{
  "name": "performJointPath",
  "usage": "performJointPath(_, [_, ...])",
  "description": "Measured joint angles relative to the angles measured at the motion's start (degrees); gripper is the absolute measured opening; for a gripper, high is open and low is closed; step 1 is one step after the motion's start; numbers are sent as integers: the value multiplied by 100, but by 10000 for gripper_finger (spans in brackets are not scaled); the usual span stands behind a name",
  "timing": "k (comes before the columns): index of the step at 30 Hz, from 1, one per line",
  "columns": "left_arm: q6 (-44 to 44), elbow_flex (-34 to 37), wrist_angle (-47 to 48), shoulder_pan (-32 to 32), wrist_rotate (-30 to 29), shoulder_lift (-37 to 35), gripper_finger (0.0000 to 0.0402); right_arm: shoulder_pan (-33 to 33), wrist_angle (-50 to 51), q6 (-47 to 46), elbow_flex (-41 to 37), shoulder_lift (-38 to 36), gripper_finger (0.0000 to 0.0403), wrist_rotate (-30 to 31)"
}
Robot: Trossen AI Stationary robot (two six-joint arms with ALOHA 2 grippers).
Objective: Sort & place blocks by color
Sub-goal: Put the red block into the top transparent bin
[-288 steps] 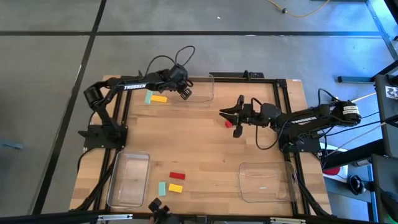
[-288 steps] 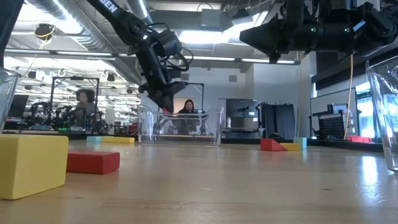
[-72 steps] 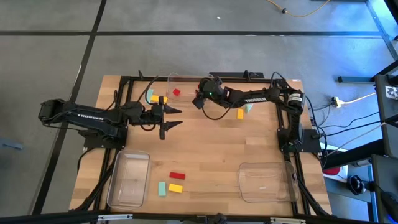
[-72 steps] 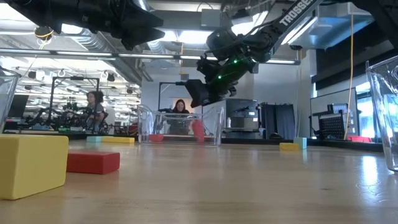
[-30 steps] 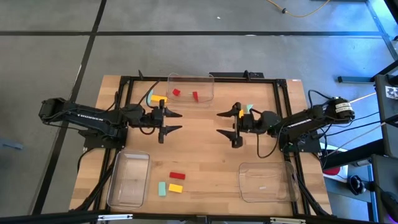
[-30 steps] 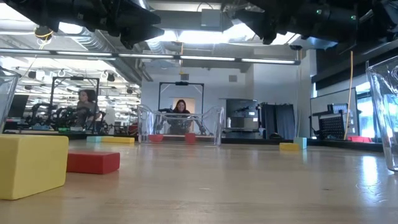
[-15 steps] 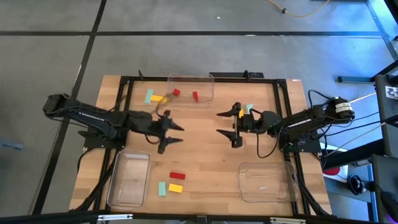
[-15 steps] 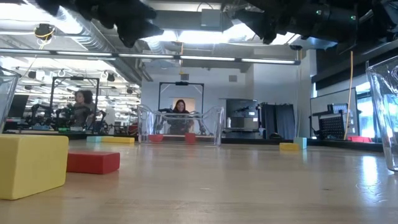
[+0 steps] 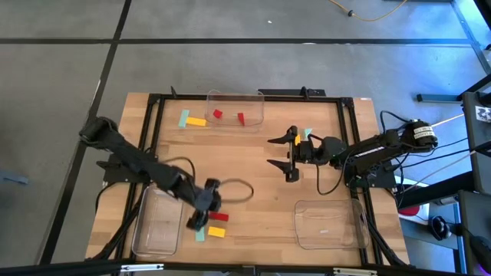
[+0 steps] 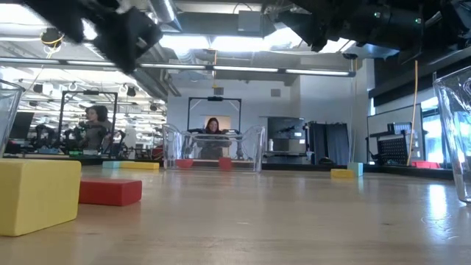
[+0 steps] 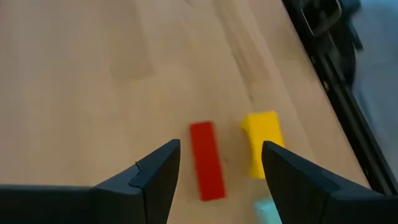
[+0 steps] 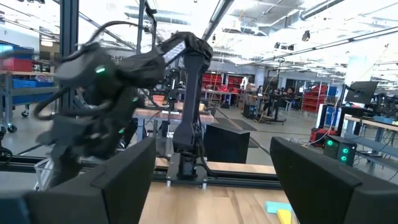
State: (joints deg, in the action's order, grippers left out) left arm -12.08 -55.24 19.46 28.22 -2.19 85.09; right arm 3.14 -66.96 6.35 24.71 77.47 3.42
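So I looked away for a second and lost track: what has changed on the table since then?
The left gripper swung from mid-table toward the front edge and now hovers open over the red block, beside the yellow block; nothing grasped yet. The right gripper stayed open at mid-table. The two red blocks in the far tray and all loose blocks stayed put.

Two matte-black jointed arms, looping black cables, green status light, flat black wedge fingers (image 11: 155,177)

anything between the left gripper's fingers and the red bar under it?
Nothing: in the left wrist view, bare wood separates the open left gripper from the red bar; a yellow block lies beside it.
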Motion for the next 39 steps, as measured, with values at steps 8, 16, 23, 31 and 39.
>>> performJointPath(8, [-173,-125,46,264,-751,765,219,0,0,-2,2,0,319,4])
performJointPath(16, [-482,-125,67,263,-528,1133,219,0,0,2,2,0,319,7])
performJointPath(23, [-589,-125,75,256,-469,1319,219,0,0,7,2,0,319,7])
performJointPath(31, [-597,-125,123,254,-472,1527,219,-1,0,0,4,0,319,4])
performJointPath(39, [-754,-135,177,255,-438,1750,219,-2,-2,0,4,0,319,2])
